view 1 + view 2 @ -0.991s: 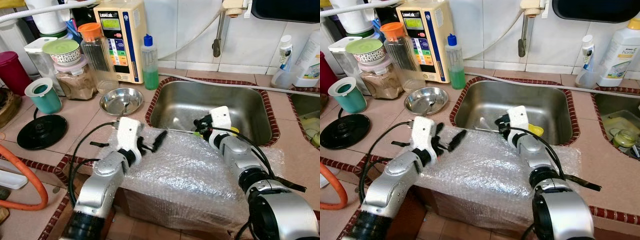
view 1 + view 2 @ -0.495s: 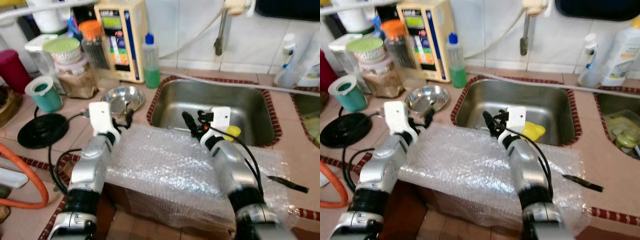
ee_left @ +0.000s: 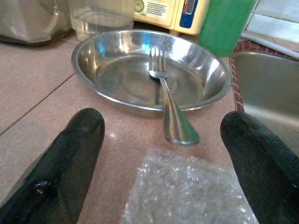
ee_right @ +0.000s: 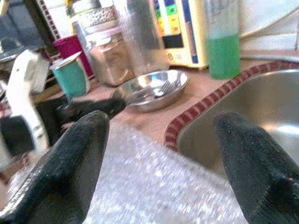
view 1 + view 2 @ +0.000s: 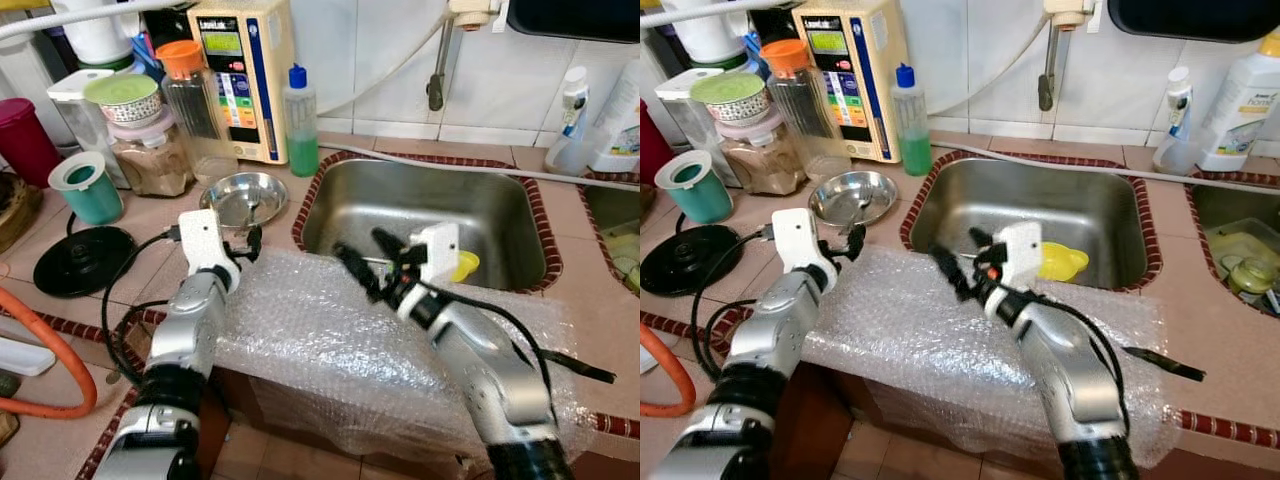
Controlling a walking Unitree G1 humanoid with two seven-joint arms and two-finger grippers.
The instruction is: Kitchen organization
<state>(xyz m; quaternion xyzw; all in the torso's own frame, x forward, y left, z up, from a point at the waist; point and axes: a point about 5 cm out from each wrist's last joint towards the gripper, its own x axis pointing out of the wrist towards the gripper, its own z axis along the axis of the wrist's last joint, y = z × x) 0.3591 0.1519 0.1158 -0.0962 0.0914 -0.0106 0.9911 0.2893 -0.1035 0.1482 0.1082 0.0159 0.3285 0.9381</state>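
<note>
Left pincer (image 5: 248, 243) fingers apart, moved up to near edge of round steel dish (image 3: 150, 69) holding steel fork (image 3: 164, 94). Right pincer (image 5: 365, 262) spread, empty, swung from steel sink (image 5: 500, 215) over bubble-wrap sheet (image 5: 330, 345). Fork grasp looks next.

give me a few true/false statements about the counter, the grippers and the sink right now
1. A fork lies in the steel bowl. True.
2. The left gripper is shut on the fork. False: its fingers are open, short of the bowl.
3. The bubble wrap covers the counter's front edge. True.
4. The right gripper holds the yellow object. False: it is open and empty; that object lies in the sink.
</note>
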